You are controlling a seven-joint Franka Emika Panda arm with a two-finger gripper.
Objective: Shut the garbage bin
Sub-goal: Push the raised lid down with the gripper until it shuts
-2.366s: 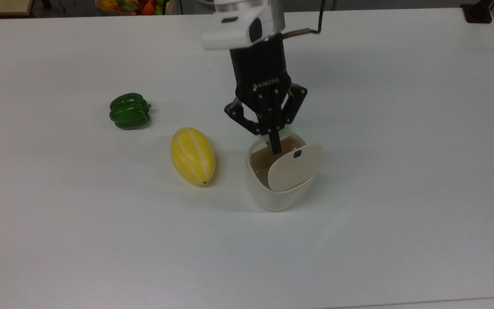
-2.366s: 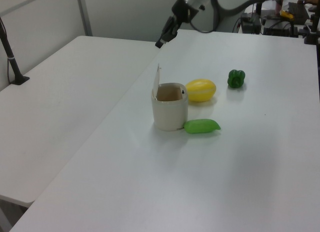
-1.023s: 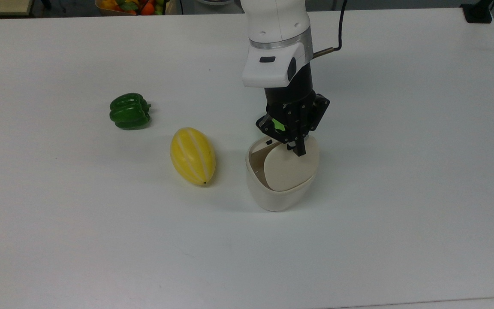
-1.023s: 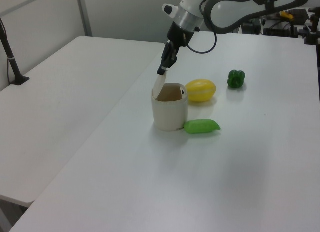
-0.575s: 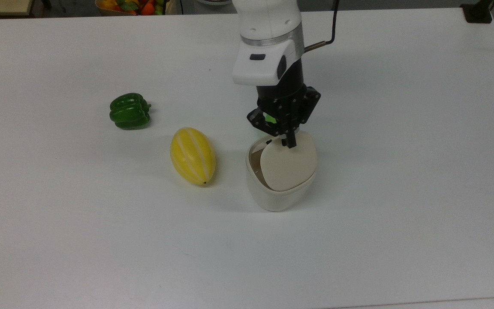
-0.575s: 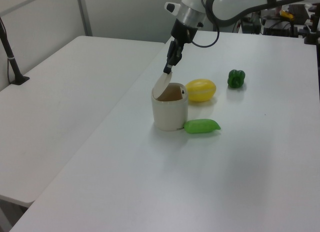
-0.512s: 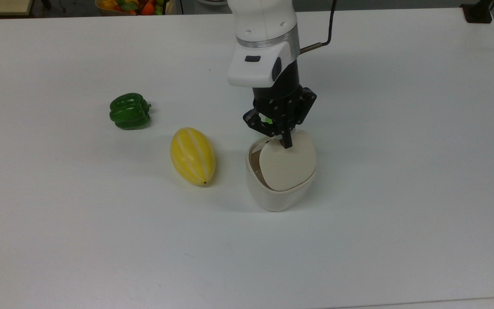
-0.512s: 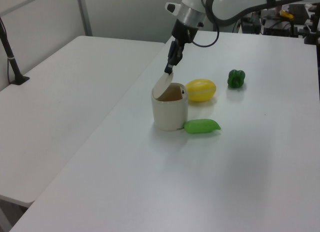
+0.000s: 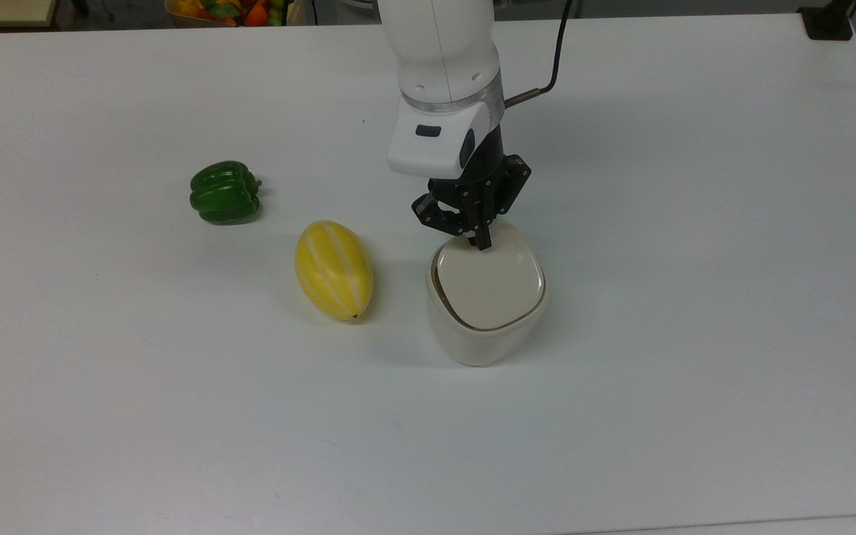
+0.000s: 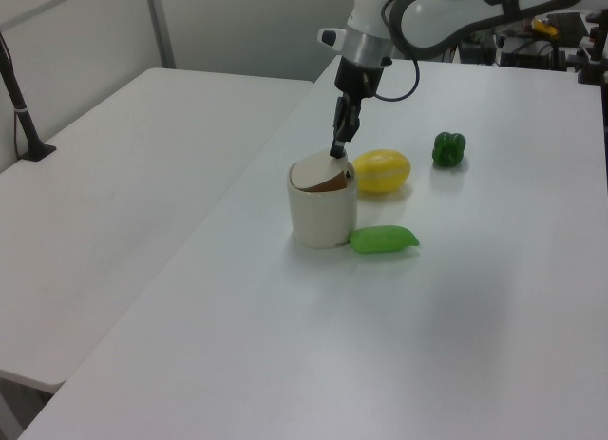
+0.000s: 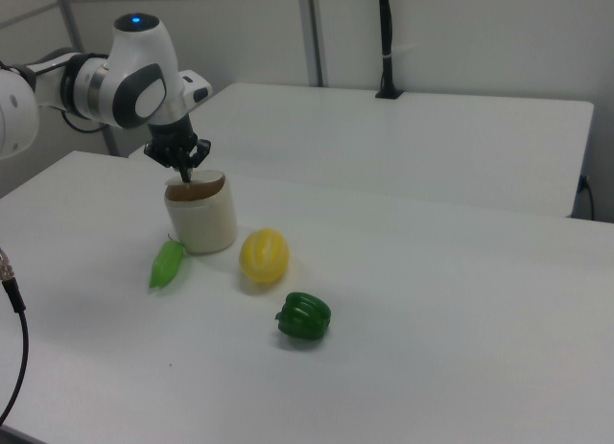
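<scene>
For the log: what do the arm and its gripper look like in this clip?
The arm is glossy white with rounded segments and a silver ring above a white wrist block that bears a small dark button. A blue light glows on one joint in the right view. A black cable runs off the wrist. The gripper is black, with bolted linkage bars and slim fingers.
</scene>
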